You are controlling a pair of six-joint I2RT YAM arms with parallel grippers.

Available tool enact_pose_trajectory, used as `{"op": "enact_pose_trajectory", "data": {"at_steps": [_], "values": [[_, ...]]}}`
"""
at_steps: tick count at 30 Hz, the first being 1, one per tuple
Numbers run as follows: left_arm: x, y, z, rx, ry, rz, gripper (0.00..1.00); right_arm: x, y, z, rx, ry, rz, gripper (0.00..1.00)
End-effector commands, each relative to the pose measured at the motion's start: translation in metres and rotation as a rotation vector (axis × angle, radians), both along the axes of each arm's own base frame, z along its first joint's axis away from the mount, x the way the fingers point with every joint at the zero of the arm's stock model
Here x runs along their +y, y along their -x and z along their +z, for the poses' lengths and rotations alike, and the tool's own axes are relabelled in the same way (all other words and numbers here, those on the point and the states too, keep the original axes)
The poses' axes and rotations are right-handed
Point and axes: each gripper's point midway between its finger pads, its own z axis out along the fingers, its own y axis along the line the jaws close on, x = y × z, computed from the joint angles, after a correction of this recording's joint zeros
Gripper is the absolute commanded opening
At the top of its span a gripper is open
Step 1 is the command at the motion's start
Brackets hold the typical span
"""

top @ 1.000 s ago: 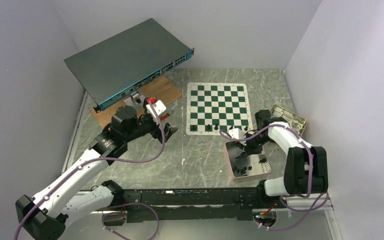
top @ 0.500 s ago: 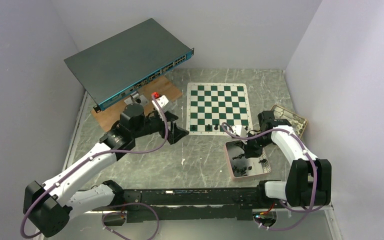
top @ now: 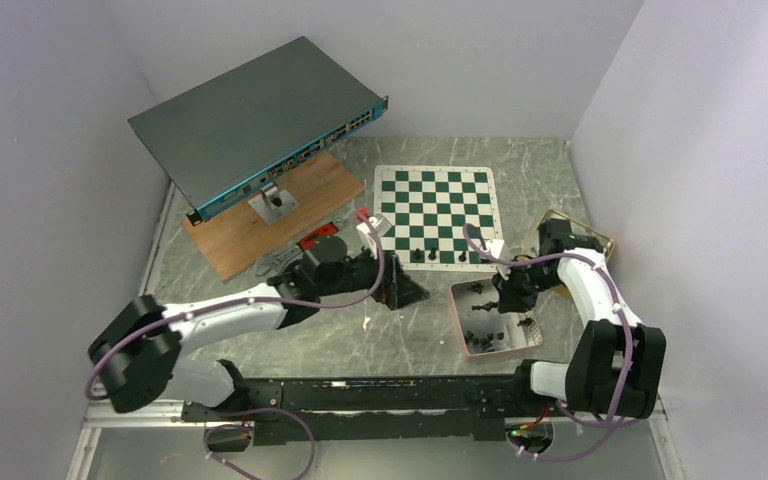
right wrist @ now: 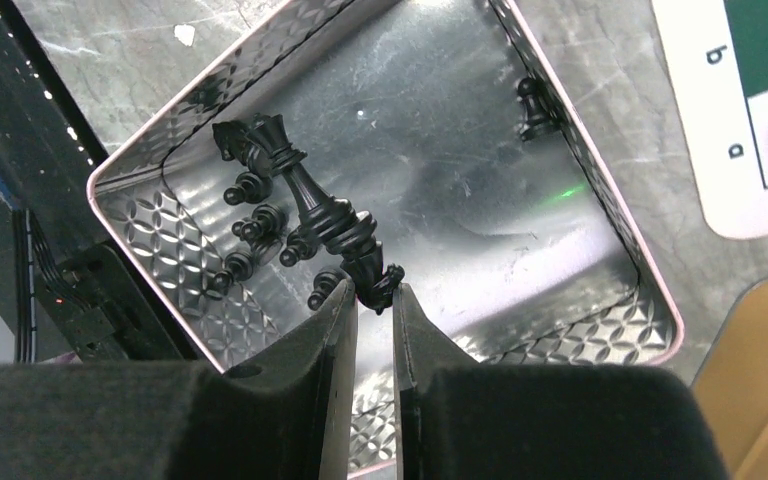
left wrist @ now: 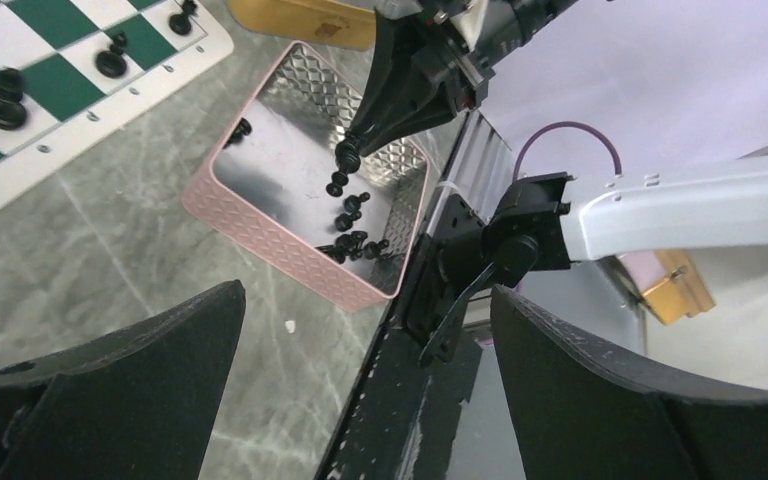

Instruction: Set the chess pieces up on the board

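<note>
pink-rimmed tray point(top: 458, 322) near right of worktop, loose chess pieces point(right wrist: 250, 235) inside. right gripper point(right wrist: 373, 300) over it, jaws nearly closed, pinching tall black piece point(right wrist: 315, 205) by one end. left gripper point(top: 403, 293) gaping wide, holding nothing, just off board point(top: 436, 205) near-left corner, beside tray. placed pieces point(top: 417, 255) on board's near row. gold tray point(top: 590, 240) behind right arm; network switch point(top: 250, 120) over wood slab point(top: 250, 225) far left

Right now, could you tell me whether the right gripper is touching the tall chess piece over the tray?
Touching. The right wrist view shows the right gripper pinching one end of the chess piece between its fingertips, over the tray.
</note>
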Motion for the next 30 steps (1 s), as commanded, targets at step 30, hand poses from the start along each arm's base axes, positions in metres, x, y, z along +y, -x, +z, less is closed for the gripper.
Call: {"op": "enact_pose_trajectory", "data": {"at_steps": [30], "values": [[-0.124, -0.008, -0.04, 0.311, 0.045, 0.0, 0.72, 0.022, -0.008, 0.042, 0.015, -0.319, -0.017, 0.0]]}}
